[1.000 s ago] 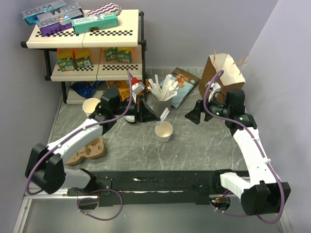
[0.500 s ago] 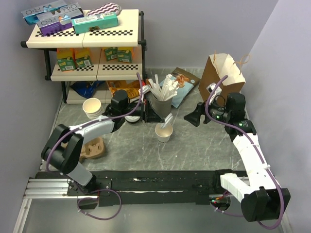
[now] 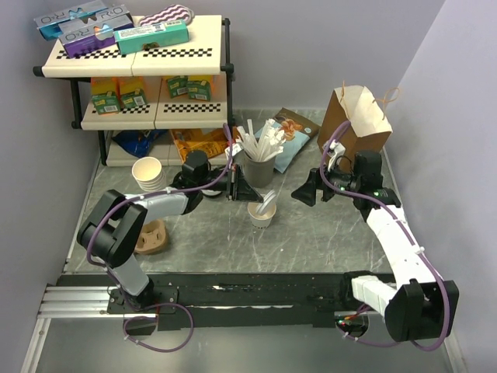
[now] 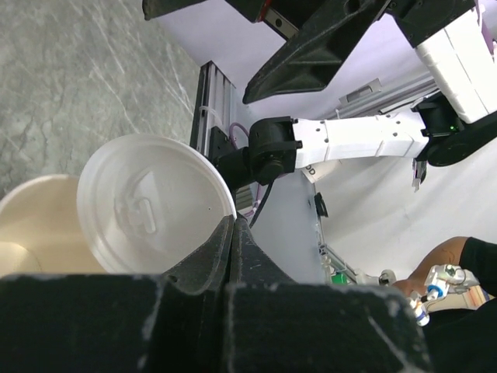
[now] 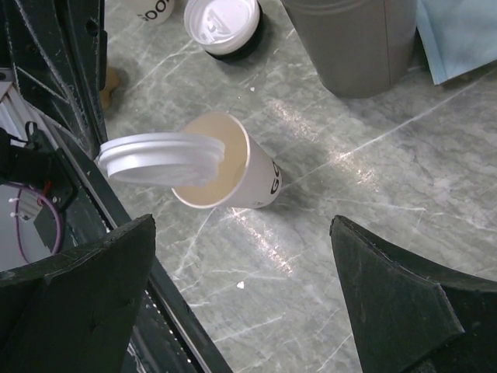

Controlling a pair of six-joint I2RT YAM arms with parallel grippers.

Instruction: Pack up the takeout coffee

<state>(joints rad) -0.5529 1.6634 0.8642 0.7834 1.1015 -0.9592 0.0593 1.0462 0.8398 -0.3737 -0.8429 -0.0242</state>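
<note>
- Your left gripper [image 4: 233,227] is pinched shut on the rim of the white lid [image 4: 151,206], which partly covers the cup's mouth.
- The coffee cup [image 5: 241,167] stands upright on the table [image 5: 373,163] near the straw holder [image 5: 353,43], with its long axis vertical and its mouth up.
- Your right gripper [image 5: 241,225] is spread wide and empty, beside the cup.

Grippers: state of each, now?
Left gripper: shut on the round white plastic lid, pinched at its rim.
Right gripper: open, holding nothing.
</note>
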